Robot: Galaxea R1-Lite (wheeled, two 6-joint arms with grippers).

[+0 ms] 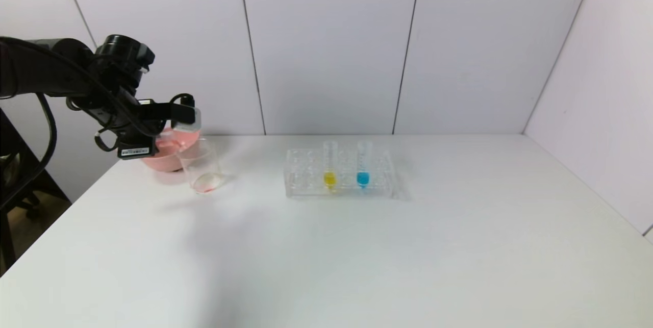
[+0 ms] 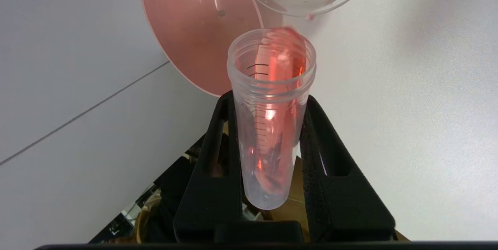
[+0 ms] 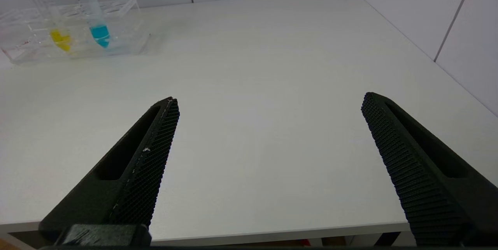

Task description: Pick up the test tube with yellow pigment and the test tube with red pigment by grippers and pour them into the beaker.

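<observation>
The left claw (image 2: pixel 268 141) is closed on the test tube with red pigment (image 2: pixel 271 118), tipped over the beaker (image 1: pixel 201 167) beside the pink bowl (image 1: pixel 166 157). The test tube with yellow pigment (image 1: pixel 329 165) stands in the rack (image 1: pixel 339 180) — the right claw (image 3: pixel 268 125), wide open, holds nothing above the surface (image 1: pixel 408 246).

Red-pigment tube (image 2: pixel 271 118) tips, seemingly draining, over the beaker (image 1: pixel 201 167); yellow-pigment tube (image 1: pixel 330 165) stands racked.

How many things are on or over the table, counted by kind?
Test tubes: 3, red in the left claw, yellow, blue
Beaker: 1
Pink bowl: 1
Tube rack: 1
Total: 6
</observation>
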